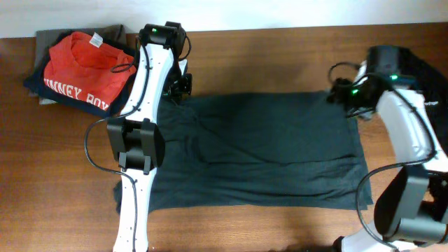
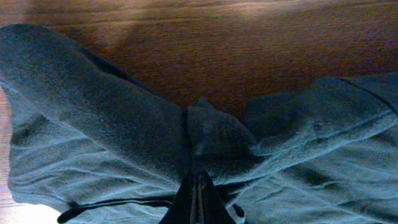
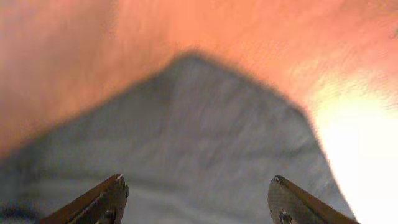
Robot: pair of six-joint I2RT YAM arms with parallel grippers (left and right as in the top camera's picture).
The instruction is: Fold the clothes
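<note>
A dark grey-blue shirt (image 1: 266, 150) lies spread across the middle of the wooden table. My left gripper (image 1: 176, 87) is at its far left corner; in the left wrist view the fingers (image 2: 200, 186) are shut on a pinched fold of the dark shirt (image 2: 211, 134). My right gripper (image 1: 341, 94) is at the shirt's far right corner. In the right wrist view its fingers (image 3: 196, 183) are wide open above the corner of the shirt (image 3: 199, 124), holding nothing.
A pile of folded clothes with a red shirt (image 1: 84, 63) on top sits at the far left corner. A dark garment (image 1: 434, 77) lies at the far right edge. Bare wood (image 1: 266, 56) runs along the back.
</note>
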